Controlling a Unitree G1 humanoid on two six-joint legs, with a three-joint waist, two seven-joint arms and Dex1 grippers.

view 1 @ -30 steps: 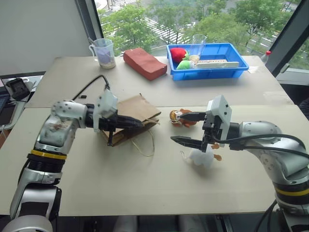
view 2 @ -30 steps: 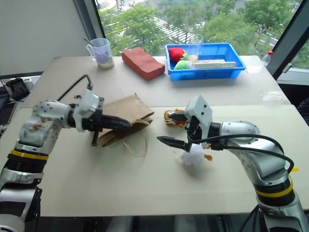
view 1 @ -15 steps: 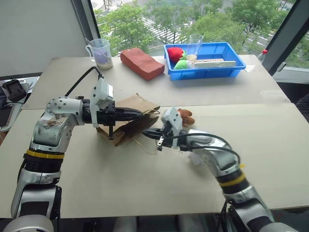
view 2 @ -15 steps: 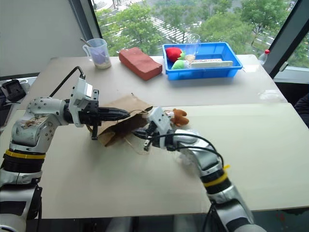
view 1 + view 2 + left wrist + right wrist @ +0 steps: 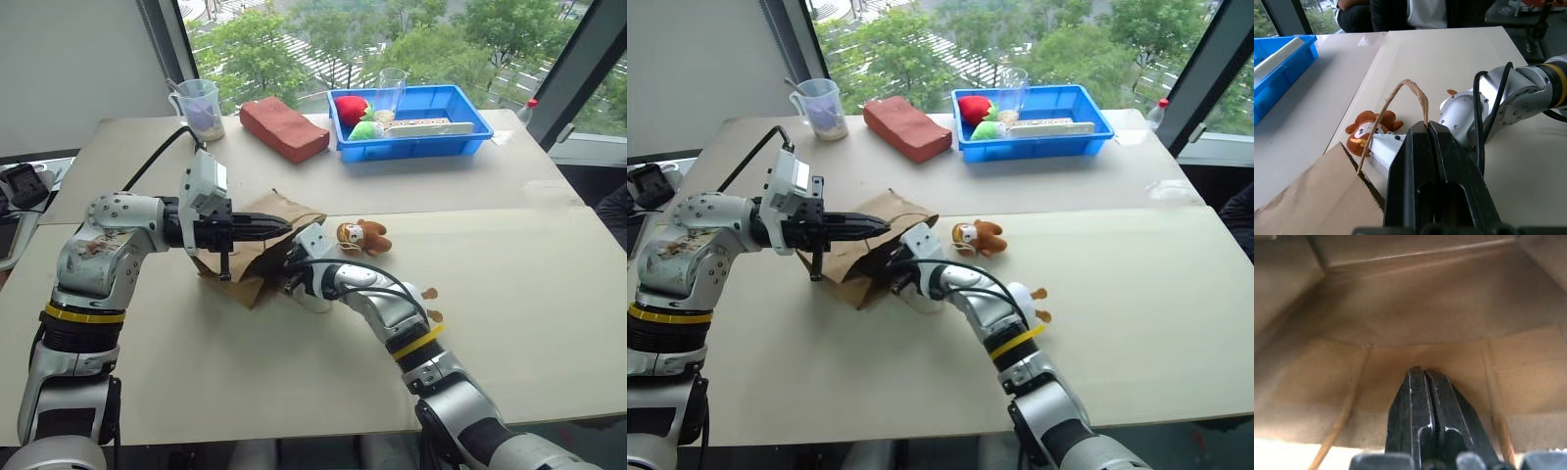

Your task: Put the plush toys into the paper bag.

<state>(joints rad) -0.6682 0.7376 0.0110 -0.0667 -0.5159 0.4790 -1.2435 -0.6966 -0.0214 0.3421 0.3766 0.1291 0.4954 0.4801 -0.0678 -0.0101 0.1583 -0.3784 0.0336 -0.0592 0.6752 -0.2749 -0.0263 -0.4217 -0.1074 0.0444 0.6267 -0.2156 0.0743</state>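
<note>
Left gripper (image 5: 1426, 128) is clamped on the cord handle (image 5: 1410, 93) of the paper bag (image 5: 257, 235), holding the mouth up off the table (image 5: 549, 264). Right gripper (image 5: 1424, 377), fingers pressed together and holding nothing, reaches inside the bag. Monkey toy (image 5: 359, 236) lies on the table just beside the bag's mouth; white toy (image 5: 1024, 297) lies against the right forearm.

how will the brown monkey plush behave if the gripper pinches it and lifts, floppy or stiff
Probably floppy: the monkey plush lies slumped on the table with its limbs splayed, so they would likely dangle. It looks soft and small beside the paper bag, so likely light, squashing under a pinch. The fuzzy fabric should grip rather than slip, and lying flat it seems unlikely to roll.
</note>
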